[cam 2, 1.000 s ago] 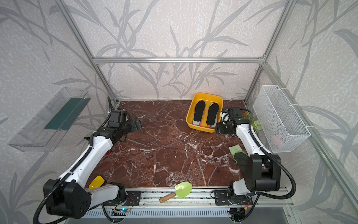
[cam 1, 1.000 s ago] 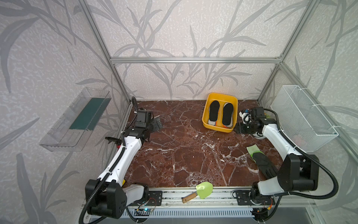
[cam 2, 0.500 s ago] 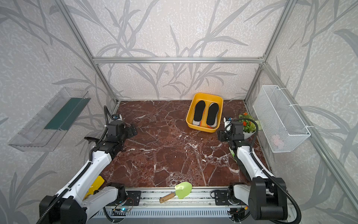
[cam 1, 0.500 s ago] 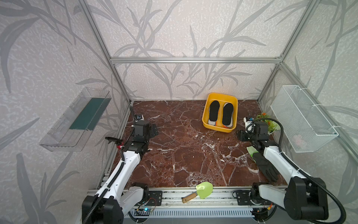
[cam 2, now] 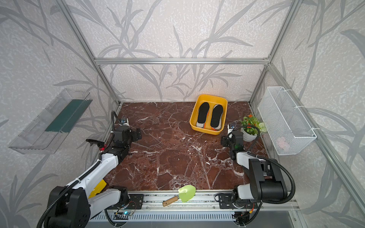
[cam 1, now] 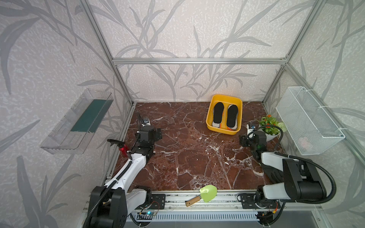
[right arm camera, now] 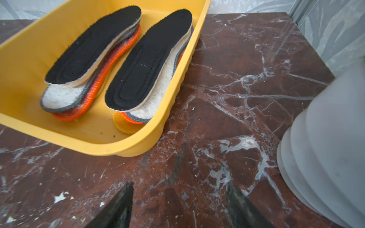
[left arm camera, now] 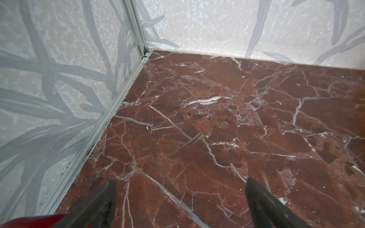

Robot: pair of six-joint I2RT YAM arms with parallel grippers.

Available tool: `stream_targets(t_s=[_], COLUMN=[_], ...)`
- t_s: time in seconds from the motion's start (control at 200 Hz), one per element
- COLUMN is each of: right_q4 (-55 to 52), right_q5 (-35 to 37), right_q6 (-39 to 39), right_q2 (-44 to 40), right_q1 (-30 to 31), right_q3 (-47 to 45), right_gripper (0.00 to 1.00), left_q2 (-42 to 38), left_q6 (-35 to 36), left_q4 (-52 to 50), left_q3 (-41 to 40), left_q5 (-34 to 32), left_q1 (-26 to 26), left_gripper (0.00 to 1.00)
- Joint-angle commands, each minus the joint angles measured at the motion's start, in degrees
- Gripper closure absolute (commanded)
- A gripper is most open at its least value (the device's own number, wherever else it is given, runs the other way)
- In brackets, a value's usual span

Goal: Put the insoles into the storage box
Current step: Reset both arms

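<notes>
The yellow storage box [cam 1: 223,130] [cam 2: 205,130] stands at the back right of the marble floor. Insoles lie in it in two stacks, a black one [cam 1: 218,114] [cam 1: 232,116] on top of each. The right wrist view shows grey felt [right arm camera: 61,96], an orange rim [right arm camera: 110,63] and a yellow-orange edge [right arm camera: 122,126] under the black ones [right arm camera: 150,59]. My right gripper [cam 1: 242,140] [right arm camera: 179,184] is open and empty, just in front of the box's near right corner. My left gripper [cam 1: 158,134] [left arm camera: 180,181] is open over bare floor near the left wall.
A white pot with a flowering plant [cam 1: 270,128] [right arm camera: 325,138] stands close beside my right gripper. A dark glove-like item [cam 1: 274,174] lies under the right arm. A wire basket [cam 1: 308,122], a clear wall bin [cam 1: 79,122], a green trowel [cam 1: 206,193] and a red spray bottle [cam 1: 122,148] are around.
Both arms have drawn back toward the front. My right gripper has come lower near the box and its jaws stand wider. The plant behind it has come into view.
</notes>
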Motion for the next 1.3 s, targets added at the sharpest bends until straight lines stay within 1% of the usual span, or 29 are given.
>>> stream_targets(t_s=[0.0, 0.055, 0.09, 0.14, 0.185, 0.44, 0.5, 0.51, 0.515, 0.52, 0.525, 0.535, 0.595, 0.625, 0.7, 0.775, 0.835, 0.89, 0.945, 0.985, 1.03, 1.295], right_q4=[12.6, 17.8, 18.4, 15.1, 16.6, 15.7, 15.7, 15.7, 15.7, 15.7, 15.7, 15.6, 15.7, 15.7, 15.6, 15.6, 15.7, 15.6, 15.7, 15.6, 15.6, 15.6], right_q5=[5.4, 7.8, 10.4, 10.6, 10.7, 10.8, 10.7, 10.8, 10.8, 10.8, 10.7, 10.7, 10.7, 10.7, 10.7, 10.7, 10.7, 10.7, 10.7, 10.7, 10.7, 10.7], right_q6=[-2.0, -4.2, -4.6, -4.6, -4.7, -4.6, -4.6, -4.6, -4.6, -4.6, -4.6, -4.6, -4.6, -4.6, -4.6, -4.6, -4.6, -4.6, -4.6, -4.6, -4.6, -4.6], right_q2=[2.8, 5.8, 5.8, 4.5, 5.0, 4.8, 4.8, 4.8, 4.8, 4.8, 4.8, 4.8, 4.8, 4.8, 4.8, 4.8, 4.8, 4.8, 4.8, 4.8, 4.8, 4.8], right_q1=[3.1, 5.3, 6.4, 6.7, 6.7, 6.7, 6.7, 6.7, 6.7, 6.7, 6.7, 6.7, 6.7, 6.7, 6.7, 6.7, 6.7, 6.7, 6.7, 6.7, 6.7, 6.7], right_q3=[-0.8, -1.6, -2.0, -1.5, -1.6, -1.4, -1.4, -1.4, -1.4, -1.4, -1.4, -1.4, -1.4, -1.4, -1.4, -1.4, -1.4, -1.3, -1.4, -1.4, -1.4, -1.4], right_gripper=[0.26, 0.26, 0.25, 0.25, 0.24, 0.22, 0.2, 0.19, 0.15, 0.07, 0.03, 0.0, 0.01, 0.01, 0.0, 0.01, 0.01, 0.01, 0.01, 0.01, 0.01, 0.01], left_q2=[0.7, 1.6, 2.5, 4.0, 5.5, 15.9, 16.9, 17.2, 17.3, 17.4, 17.4, 17.9, 20.2, 20.4, 21.0, 21.0, 21.5, 22.9, 22.3, 22.7, 22.4, 22.5], left_q6=[4.4, 5.2, 5.9, 6.3, 6.8, 8.2, 8.5, 8.4, 8.3, 8.3, 8.2, 8.2, 8.5, 7.5, 6.4, 5.1, 5.4, 5.3, 5.2, 5.1, 4.9, 4.8], left_q4=[7.0, 9.5, 11.9, 13.4, 14.8, 26.7, 25.4, 25.5, 25.6, 25.7, 25.9, 26.3, 29.6, 27.9, 28.1, 30.8, 35.5, 41.1, 38.7, 39.9, 38.7, 39.2], left_q3=[-1.1, -2.3, -3.0, -3.4, -3.7, -6.2, -4.7, -4.7, -4.6, -4.6, -4.5, -4.5, -4.8, -4.1, -4.1, -5.5, -7.9, -10.0, -9.5, -9.7, -9.5, -9.5], left_q5=[-1.2, -0.6, -0.4, -0.1, 0.5, 3.4, 5.4, 5.7, 5.9, 6.1, 6.3, 6.7, 7.2, 6.2, 7.4, 9.6, 11.8, 12.1, 12.7, 12.6, 12.8, 13.1], left_q1=[0.7, 0.9, 1.0, 1.1, 1.4, 2.4, 2.7, 2.7, 2.7, 2.8, 2.9, 2.8, 2.8, 3.2, 4.5, 5.9, 6.5, 6.7, 6.8, 7.0, 7.1, 7.4], left_gripper=[0.01, 0.01, 0.01, 0.01, 0.01, 0.01, 0.01, 0.01, 0.01, 0.01, 0.01, 0.01, 0.01, 0.01, 0.01, 0.01, 0.01, 0.01, 0.01, 0.01, 0.0, 0.01])
